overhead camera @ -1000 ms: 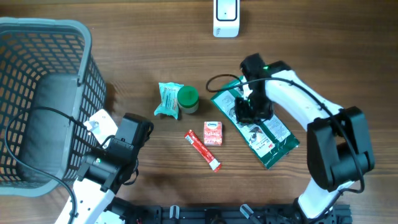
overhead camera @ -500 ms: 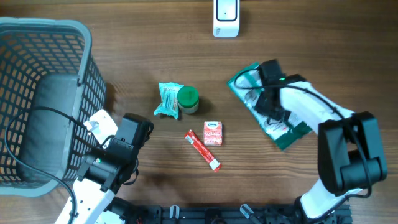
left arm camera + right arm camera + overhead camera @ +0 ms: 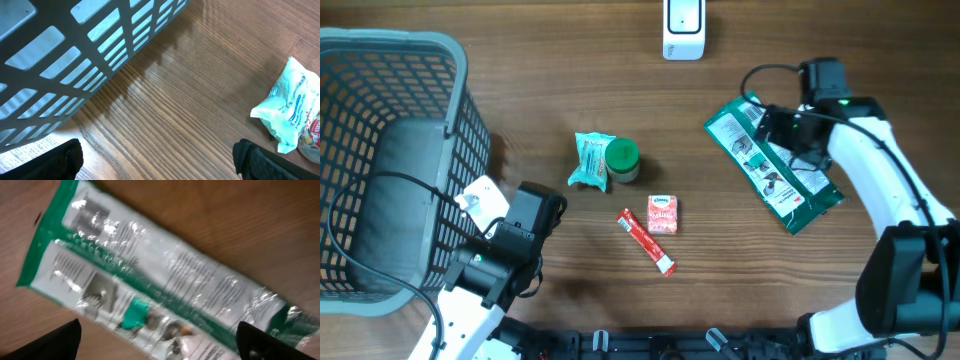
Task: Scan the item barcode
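Green pouch (image 3: 772, 165) lies flat on the table (image 3: 800, 270), at the right side, slanting from upper left to lower right and well apart from the white scanner (image 3: 683, 28) at the far edge. The right claw (image 3: 782, 128) hangs over the pouch's upper half with its jaws spread wide and nothing in them. In the right wrist view the print is blurred, so I cannot tell where the barcode sits.

To do the step well, the claw should likely take the pouch by a short edge or corner, since the slack, glossy film may fold or slip if pinched mid-face. It should then hold the coded face flat and unshaded toward the scanner.

The left claw (image 3: 542, 208) is also wide and empty, near the grey basket (image 3: 440, 45).

Counted:
- one pouch
- one scanner
- one basket
- one teal packet (image 3: 590, 160), touching one green-lidded tub (image 3: 622, 158)
- one pink carton (image 3: 663, 214)
- one red stick sachet (image 3: 647, 242), just beside the carton
- two claws
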Controlling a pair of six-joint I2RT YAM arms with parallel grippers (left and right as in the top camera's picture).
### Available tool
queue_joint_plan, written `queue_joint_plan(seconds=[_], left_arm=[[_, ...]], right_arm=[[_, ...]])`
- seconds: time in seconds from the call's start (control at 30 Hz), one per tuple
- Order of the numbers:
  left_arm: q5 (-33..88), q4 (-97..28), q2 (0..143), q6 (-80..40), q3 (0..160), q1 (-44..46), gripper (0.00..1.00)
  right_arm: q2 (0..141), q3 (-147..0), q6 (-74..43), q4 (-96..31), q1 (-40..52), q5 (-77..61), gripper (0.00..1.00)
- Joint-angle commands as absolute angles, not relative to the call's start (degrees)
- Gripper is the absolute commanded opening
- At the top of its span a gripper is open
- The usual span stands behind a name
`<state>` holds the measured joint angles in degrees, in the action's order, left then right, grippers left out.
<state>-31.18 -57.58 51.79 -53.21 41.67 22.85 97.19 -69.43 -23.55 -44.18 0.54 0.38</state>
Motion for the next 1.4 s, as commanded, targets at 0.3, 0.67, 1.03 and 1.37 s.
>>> queue_joint_plan(seconds=[0.3,0.67,1.03,1.37], left_arm=[[-31.33,-57.63,51.4,-52.73,41.45,22.55,1.0],[-31.33,-57.63,51.4,-52.73,41.45,22.55,1.0],[-31.33,-57.63,51.4,-52.73,41.45,22.55,1.0],[-31.33,-57.63,51.4,-52.73,41.45,22.55,1.0]], right_arm=[[111.94,-68.88,4.89,-43.0,-7.57,-9.08,1.0],[117.69,-76.49,2.22,-44.73,-7.57,-20.08,0.04],[90.41,-77.54,18.87,-51.22,3.81,-33.39,0.05],[91.39,-64.6,23.81,-38.61,17.47,-29.67,0.04]])
